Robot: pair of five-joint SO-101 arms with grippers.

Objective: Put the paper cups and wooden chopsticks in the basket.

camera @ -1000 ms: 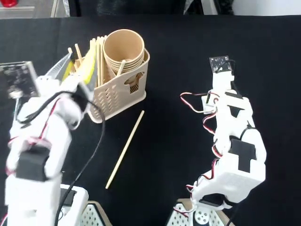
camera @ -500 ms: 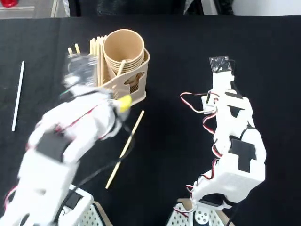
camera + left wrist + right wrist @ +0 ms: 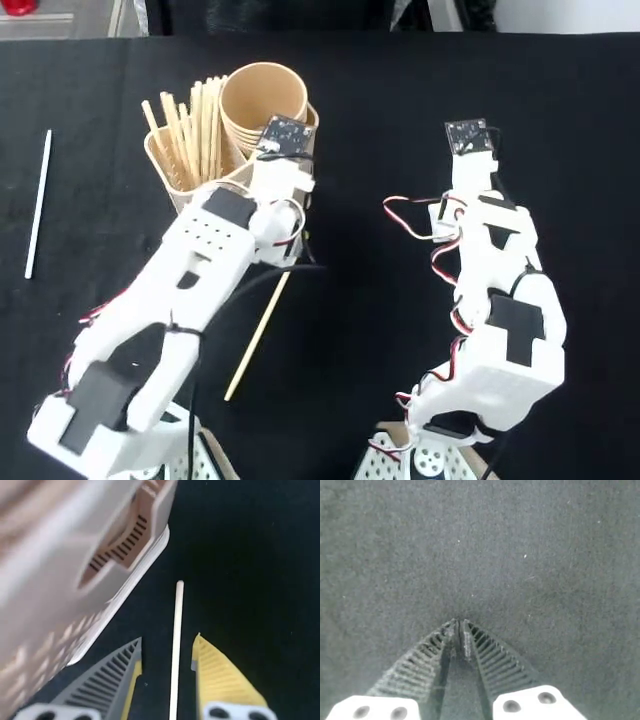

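A beige basket (image 3: 178, 188) at the back left holds a stack of paper cups (image 3: 262, 100) and several wooden chopsticks (image 3: 190, 125). One loose chopstick (image 3: 255, 335) lies slanted on the black table in front of it. My left arm (image 3: 200, 270) stretches over this chopstick's far end, close to the basket's front corner. In the left wrist view my left gripper (image 3: 167, 642) is open, the chopstick (image 3: 176, 625) runs between its fingers, and the basket (image 3: 75, 555) stands just beside it. My right gripper (image 3: 459, 625) is shut and empty above bare table.
A thin white stick (image 3: 37, 205) lies near the table's left edge. My right arm (image 3: 490, 260) stands folded at the right. Black tabletop stretches between the two arms and behind the right one.
My left arm has swung from the basket's left side across its front to the right, down over the loose chopstick. The right arm has not moved.
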